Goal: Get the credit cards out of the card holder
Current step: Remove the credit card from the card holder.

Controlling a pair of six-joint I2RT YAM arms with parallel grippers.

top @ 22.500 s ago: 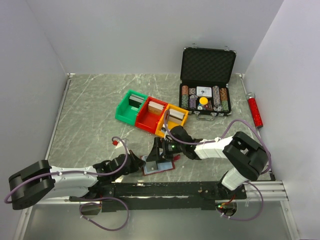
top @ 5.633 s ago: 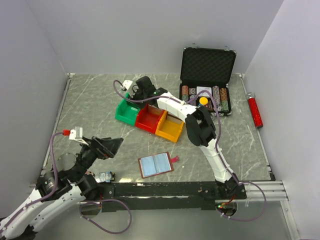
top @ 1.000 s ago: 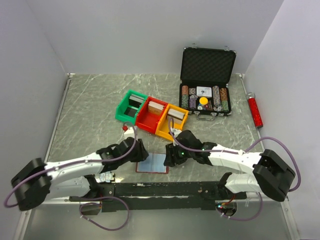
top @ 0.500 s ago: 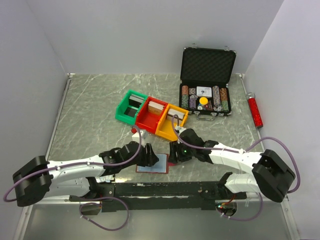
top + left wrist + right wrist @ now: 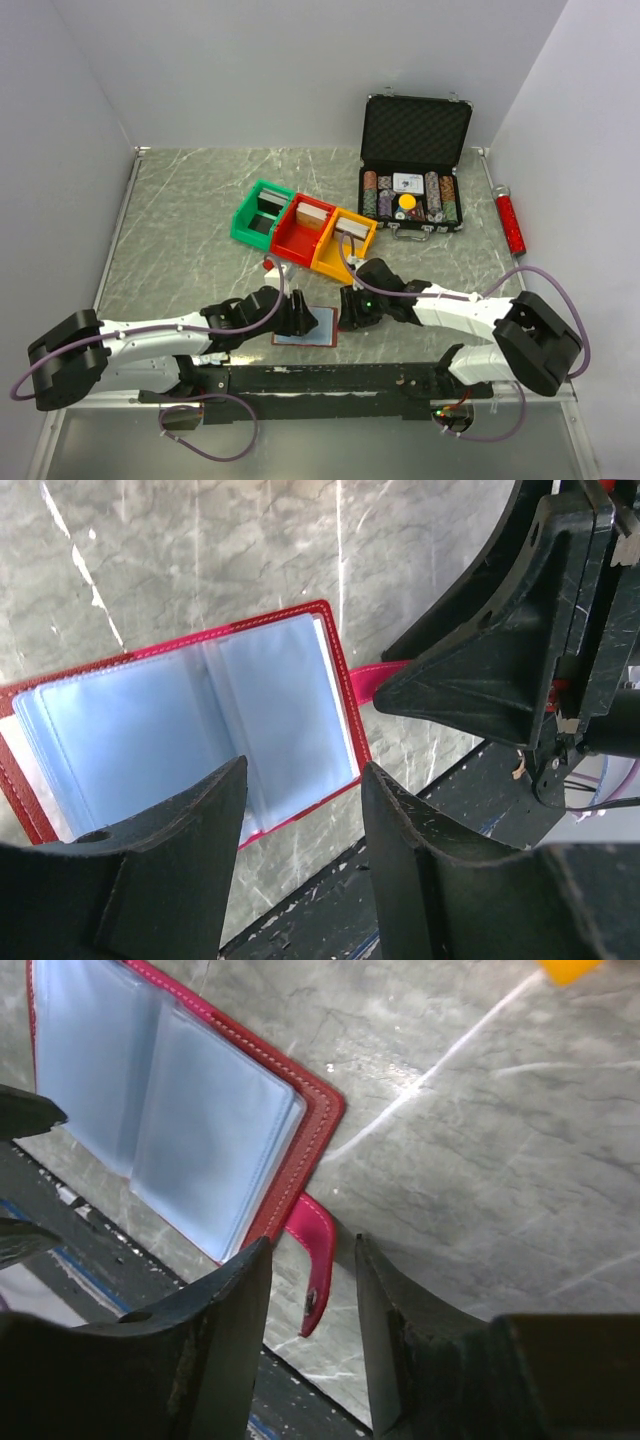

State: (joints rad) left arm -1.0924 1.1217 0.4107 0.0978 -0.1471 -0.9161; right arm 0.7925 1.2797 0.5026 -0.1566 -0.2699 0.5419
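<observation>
Left tool [image 5: 302,780] agape, card holder [image 5: 200,720] unfolded

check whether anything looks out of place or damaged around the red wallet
Nothing stands out. The card holder lies open and flat on the table, the pale blue plastic sleeves inside it and its strap tab sticking out sideways. The left gripper and right gripper are open at its edges.
</observation>
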